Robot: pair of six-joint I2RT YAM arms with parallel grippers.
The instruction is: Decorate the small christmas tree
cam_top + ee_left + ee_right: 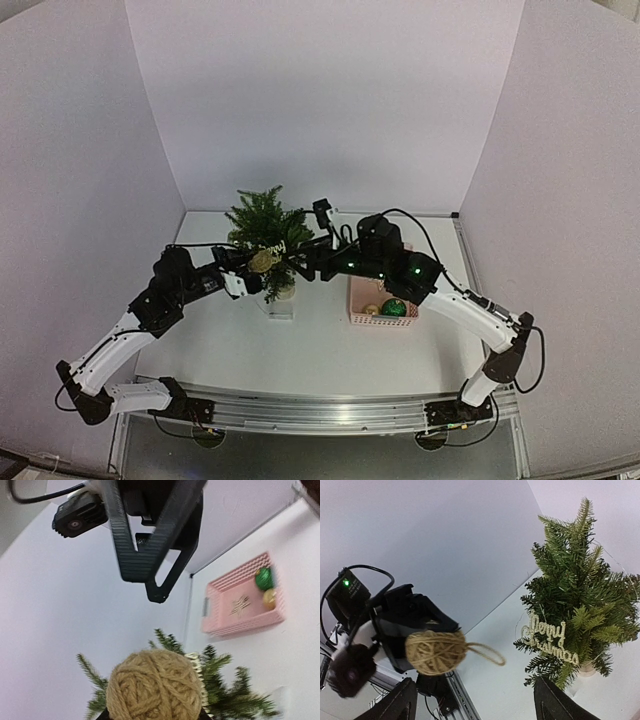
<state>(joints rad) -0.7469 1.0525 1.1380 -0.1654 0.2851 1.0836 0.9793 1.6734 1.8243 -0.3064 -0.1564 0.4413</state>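
While the left gripper (250, 272) is largely masked by its load, its dark jaws are seen closed on a ball of tan twine (436, 652). The ball's hanging loop (487, 652) juts toward the tree without reaching it. In the left wrist view the ball fills the lower edge, hiding that gripper's own fingers and most of the branches behind. Just right of the ball stands the small christmas tree (265, 222), upright on the white table (320, 350) toward the back wall. Its pale base is partly screened by needles and, in the top view, shows below both grippers. A glittery "Merry Christmas" sign (547, 641) hangs among the lower branches. The right gripper (475, 682) hovers at the tree's right side, jaws spread wide with nothing between them. Only the two finger ends show, cut off at the bottom of its own view. Farther right, a pink basket (381, 300), half covered by the right arm, holds a green bauble (393, 307), a gold bauble (371, 310) and a blurred star ornament (240, 605).
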